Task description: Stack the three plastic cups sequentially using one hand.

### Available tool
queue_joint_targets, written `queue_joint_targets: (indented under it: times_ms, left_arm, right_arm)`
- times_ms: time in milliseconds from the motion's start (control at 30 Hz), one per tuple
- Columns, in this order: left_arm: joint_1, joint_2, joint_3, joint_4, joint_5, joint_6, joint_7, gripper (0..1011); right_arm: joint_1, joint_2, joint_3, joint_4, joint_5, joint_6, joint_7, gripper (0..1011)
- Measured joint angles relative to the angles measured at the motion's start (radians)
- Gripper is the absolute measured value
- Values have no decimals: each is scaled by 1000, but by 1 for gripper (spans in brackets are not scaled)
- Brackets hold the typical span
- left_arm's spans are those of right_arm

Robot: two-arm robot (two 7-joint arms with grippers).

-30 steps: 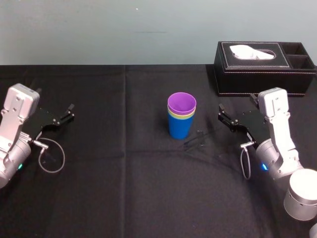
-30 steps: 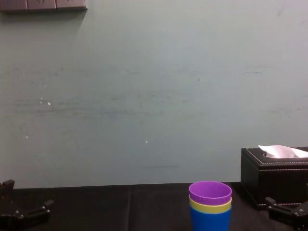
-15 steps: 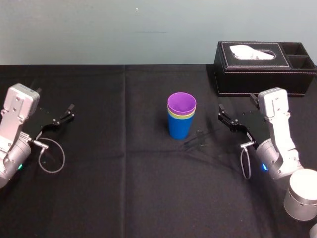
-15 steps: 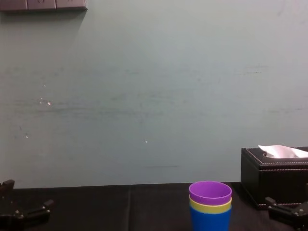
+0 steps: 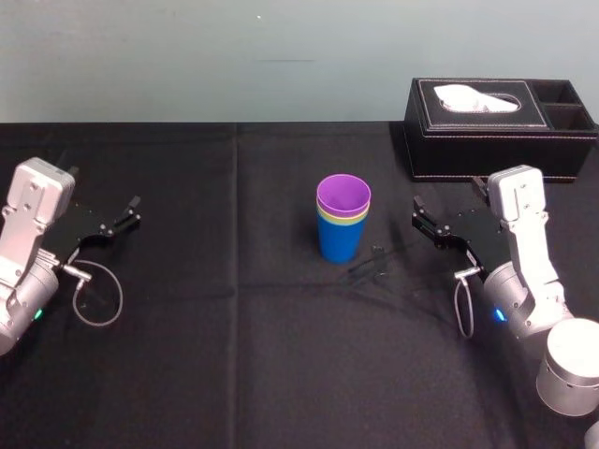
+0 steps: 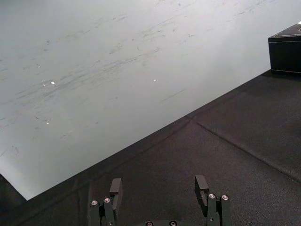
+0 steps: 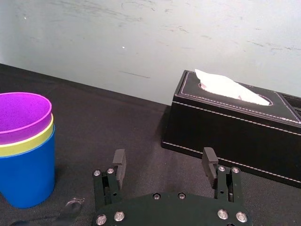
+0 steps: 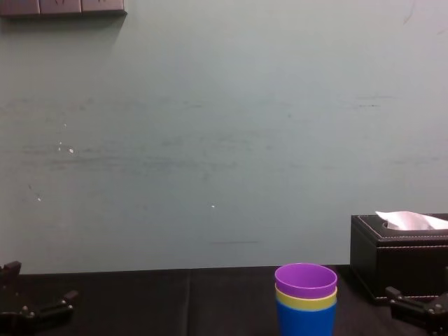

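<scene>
The three plastic cups stand nested in one upright stack at the table's middle: a purple cup (image 5: 343,196) on top, a yellow-green cup (image 5: 343,221) under it, a blue cup (image 5: 341,241) at the bottom. In the right wrist view the purple cup (image 7: 21,117), the yellow-green cup (image 7: 28,142) and the blue cup (image 7: 26,174) show the same order. My right gripper (image 5: 418,216) hovers to the right of the stack, apart from it, open and empty; its fingers (image 7: 119,165) are spread. Far left, my left gripper (image 5: 129,211) is open and empty too, with fingers (image 6: 115,189) spread.
A black tissue box (image 5: 487,126) with a white tissue stands at the back right, behind my right gripper. The black cloth-covered table (image 5: 234,355) runs to a pale wall (image 8: 224,140) at the back. A grey cable loop (image 5: 98,299) hangs by the left arm.
</scene>
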State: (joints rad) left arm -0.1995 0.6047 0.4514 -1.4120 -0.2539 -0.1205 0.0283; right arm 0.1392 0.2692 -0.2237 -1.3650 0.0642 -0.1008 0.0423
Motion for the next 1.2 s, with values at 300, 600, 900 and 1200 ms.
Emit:
queue_joint_targets:
  times_ms: [300,600,900,1200]
  left_arm:
    - [0,0,0,0,0,0,0,1011]
    - [0,0,0,0,0,0,0,1011]
    - [0,0,0,0,0,0,0,1011]
    - [0,0,0,0,0,0,0,1012]
  right_arm:
    - [0,0,0,0,0,0,0,1003]
    - [0,0,0,0,0,0,0,1003]
    - [0,0,0,0,0,0,0,1003]
    - [0,0,0,0,0,0,0,1003]
